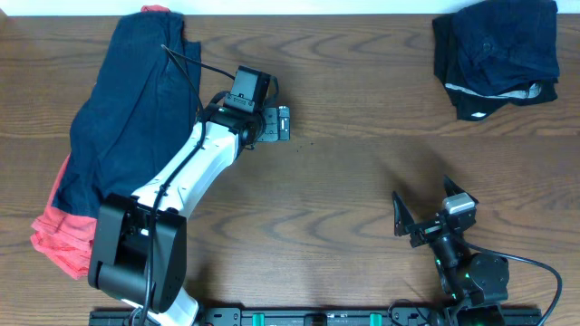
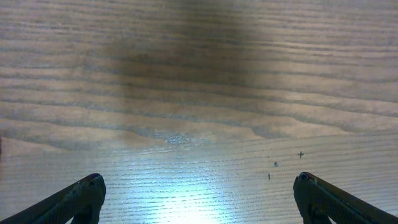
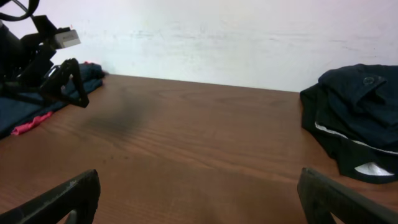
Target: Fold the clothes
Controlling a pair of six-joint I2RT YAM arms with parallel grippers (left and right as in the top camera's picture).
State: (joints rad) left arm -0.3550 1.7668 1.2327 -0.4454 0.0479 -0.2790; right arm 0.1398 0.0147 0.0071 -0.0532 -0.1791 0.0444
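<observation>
- So far, you have one dark bundle (image 1: pixel 494 56) that looks folded, at the worktop's (image 1: pixel 362 181) far right corner.
- Navy shorts (image 1: pixel 136 109) lie loose at the left over a coral-red garment (image 1: pixel 59 240); both still need folding.
- Left jaws and right jaws stand wide, holding nothing.
</observation>
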